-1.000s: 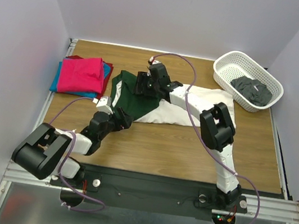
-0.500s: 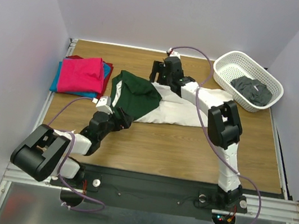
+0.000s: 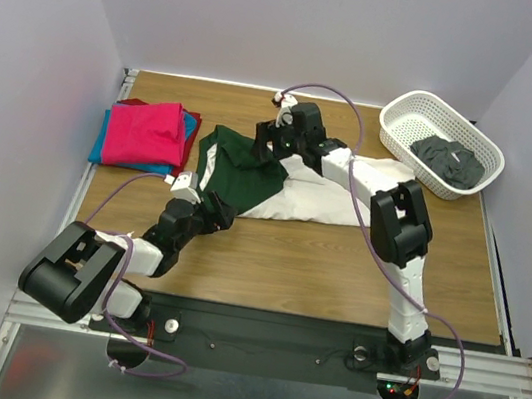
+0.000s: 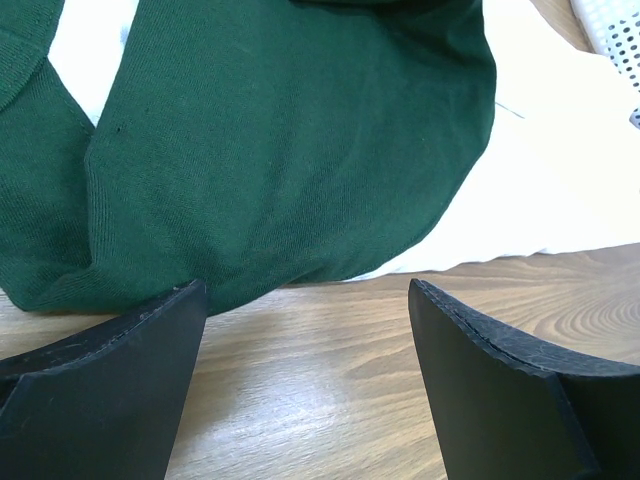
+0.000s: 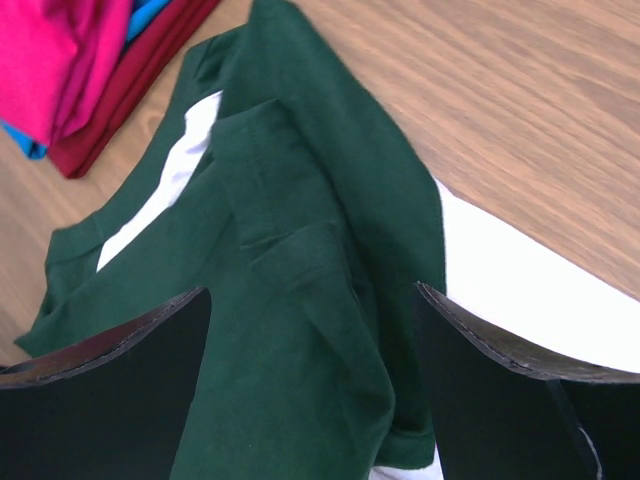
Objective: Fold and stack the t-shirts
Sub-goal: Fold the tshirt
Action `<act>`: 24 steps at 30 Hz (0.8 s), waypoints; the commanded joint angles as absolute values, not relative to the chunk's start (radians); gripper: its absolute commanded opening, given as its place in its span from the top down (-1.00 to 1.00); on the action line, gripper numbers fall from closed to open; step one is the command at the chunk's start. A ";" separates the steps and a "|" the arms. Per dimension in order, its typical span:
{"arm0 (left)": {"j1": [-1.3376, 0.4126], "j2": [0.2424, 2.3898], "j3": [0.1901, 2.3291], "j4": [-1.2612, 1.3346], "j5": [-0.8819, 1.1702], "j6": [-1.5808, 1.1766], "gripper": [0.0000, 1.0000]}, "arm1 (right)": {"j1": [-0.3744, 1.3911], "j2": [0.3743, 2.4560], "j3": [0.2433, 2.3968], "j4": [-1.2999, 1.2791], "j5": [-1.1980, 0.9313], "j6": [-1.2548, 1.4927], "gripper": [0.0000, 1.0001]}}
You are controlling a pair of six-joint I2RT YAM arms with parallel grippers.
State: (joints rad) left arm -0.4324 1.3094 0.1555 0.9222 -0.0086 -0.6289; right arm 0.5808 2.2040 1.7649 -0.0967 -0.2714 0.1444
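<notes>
The white t-shirt with dark green sleeves [image 3: 249, 179] lies partly folded in the middle of the table, green cloth over its left half; it also shows in the left wrist view [image 4: 270, 150] and the right wrist view [image 5: 300, 300]. A stack of folded shirts [image 3: 145, 132], magenta on top of blue and red, sits at the far left and shows in the right wrist view [image 5: 60, 60]. My left gripper [image 3: 212, 205] is open and empty, low at the shirt's near left edge. My right gripper [image 3: 267, 141] is open and empty above the green sleeve.
A white lattice basket [image 3: 395, 124] with a dark grey garment [image 3: 448, 161] in it stands at the back right. The table has raised metal rails at its left and right edges.
My right gripper swung right and back from the green sleeve, then returned left over it. The green cloth lies as it did before. The left arm has not moved.
</notes>
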 commanded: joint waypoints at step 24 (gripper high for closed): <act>-0.439 1.305 0.167 0.914 -0.006 -0.600 -0.86 | 0.543 2.375 1.962 -0.063 -0.476 0.047 0.42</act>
